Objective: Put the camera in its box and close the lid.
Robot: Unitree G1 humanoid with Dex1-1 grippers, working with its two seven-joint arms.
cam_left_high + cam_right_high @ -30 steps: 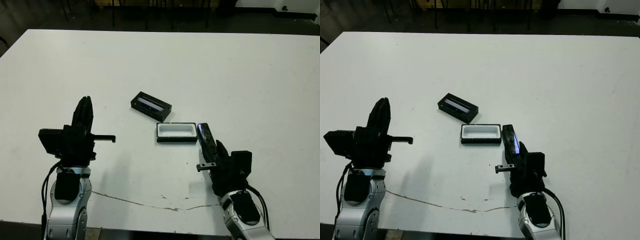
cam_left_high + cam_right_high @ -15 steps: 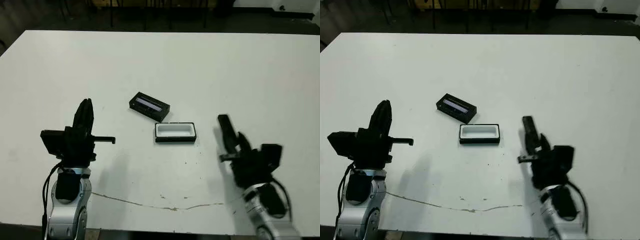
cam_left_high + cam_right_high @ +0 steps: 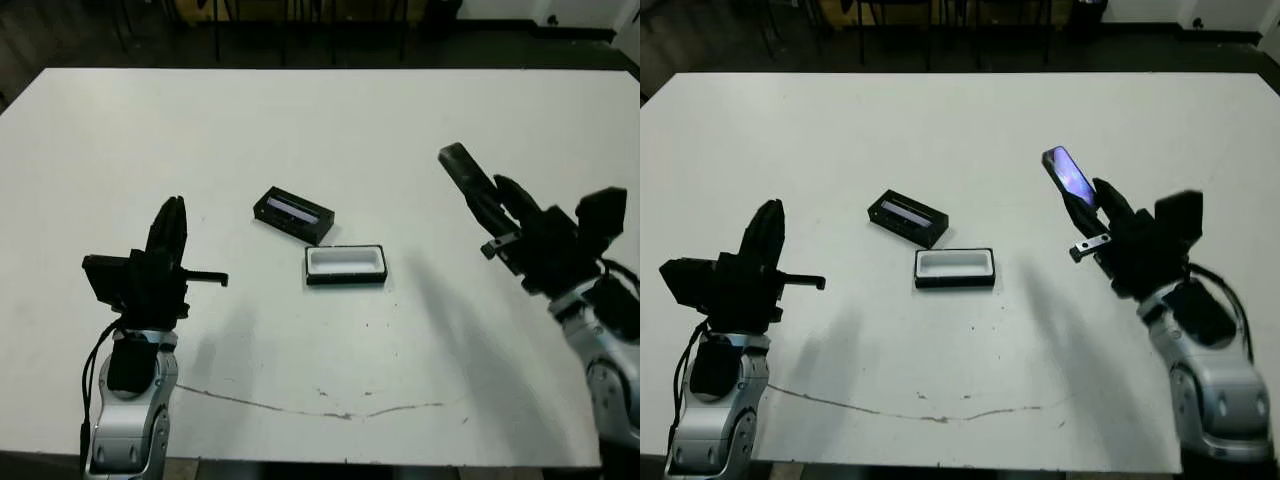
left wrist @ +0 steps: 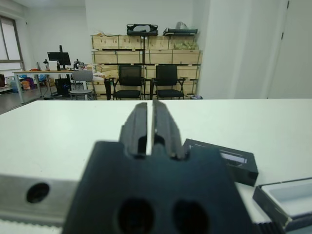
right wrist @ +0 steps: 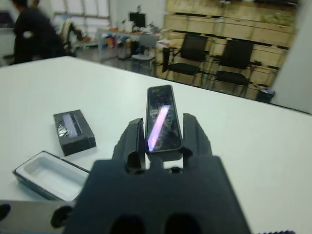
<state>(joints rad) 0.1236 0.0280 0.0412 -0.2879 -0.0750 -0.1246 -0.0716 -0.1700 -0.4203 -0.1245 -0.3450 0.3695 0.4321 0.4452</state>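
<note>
The camera [image 3: 1070,174] is a slim black bar with a bluish glowing face, held up off the table in my right gripper [image 3: 1102,200], which is shut on its lower end. The right wrist view shows the camera [image 5: 162,117] standing between the fingers [image 5: 134,134]. The box [image 3: 346,264], a black tray with white lining, lies open at the table's middle, well left of the camera. The lid [image 3: 293,213] lies just behind and left of the box, its pale strip showing. My left gripper [image 3: 170,235] hovers shut and empty to the left of both.
The white table [image 3: 330,120] has a thin dark scratch line [image 3: 320,410] near its front edge. In the right wrist view a person [image 5: 29,31] stands beyond the table. Chairs [image 4: 146,80] and crates stand further back.
My right gripper has lifted the camera from beside the box's right end and swung it up and to the right, away from the box. The left arm has stayed put.
</note>
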